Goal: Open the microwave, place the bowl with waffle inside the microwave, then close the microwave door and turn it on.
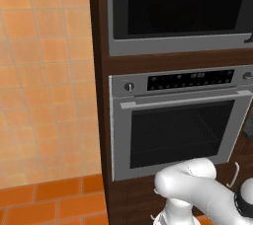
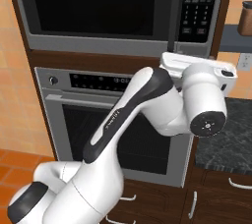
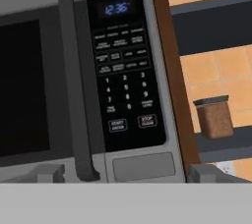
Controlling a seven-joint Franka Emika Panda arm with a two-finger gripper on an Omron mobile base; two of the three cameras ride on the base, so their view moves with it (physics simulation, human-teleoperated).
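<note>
In the left base view the microwave (image 1: 180, 12) sits built into a dark wood cabinet, directly above the grey oven (image 1: 180, 123) with its knobs, display strip and bar handle. The microwave door (image 1: 185, 2) is flat against the frame, shut. Orange wall tiles lie to the left of the microwave's cabinet.

In the right base view the microwave (image 2: 118, 14) fills the top, its black door (image 2: 93, 3) closed and its keypad panel (image 2: 199, 4) at the right end. The arm's hand reaches up to just below the microwave's lower right corner, under the keypad; the fingers themselves are hidden behind the white hand body. A brown jar (image 2: 245, 18) stands on a shelf to the right of the microwave.

In the hand view the gripper (image 3: 125, 174) points at the microwave (image 3: 88, 80) from close by, its two fingertips spread wide apart and holding nothing. Between and above them lie the vertical door handle (image 3: 76, 90) and the keypad panel (image 3: 125, 70) with a lit clock. The left fingertip (image 3: 47, 173) sits under the door, the right fingertip (image 3: 204, 173) just past the microwave's right edge, below the jar (image 3: 214, 116).
</note>
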